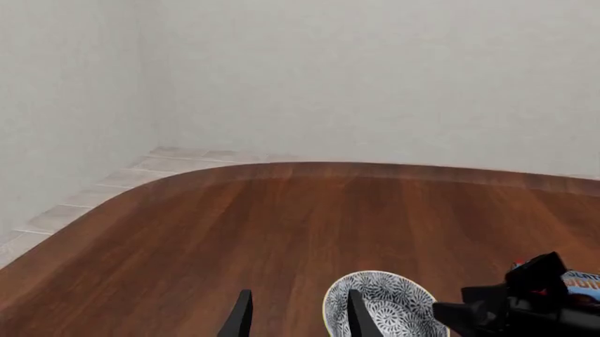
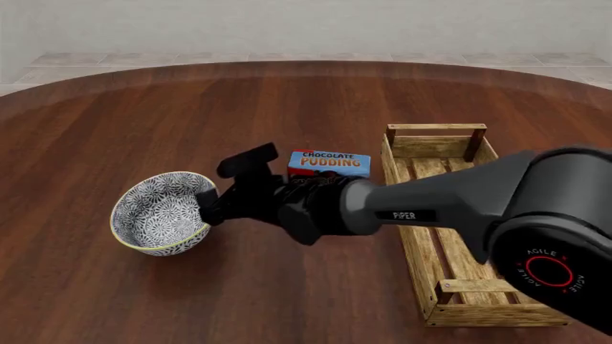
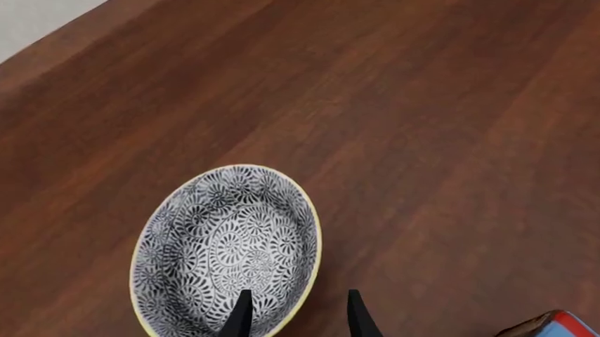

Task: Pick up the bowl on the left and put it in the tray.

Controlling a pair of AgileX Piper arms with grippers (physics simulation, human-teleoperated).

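1. Right gripper [image 3: 294,314]: fingers parted, straddling the near rim of the bowl, one finger [image 3: 240,316] sitting inside, the other outside; whether they are pressing the rim cannot be told. In the front view it [image 2: 206,208] is reaching across from the right.
2. Bowl [image 2: 160,212]: patterned, pale-rimmed, resting tipped to one side on the table [image 2: 143,122], touching or just beside the right fingertips.
3. Chocolate pudding box [image 2: 329,164]: lying behind the right wrist, near it.
4. Tray [image 2: 449,215]: slatted wooden crate lying well back along the right arm, apart from the bowl.
5. Left gripper [image 1: 295,316]: fingers standing apart, holding nothing, the bowl [image 1: 394,305] showing just past one finger.
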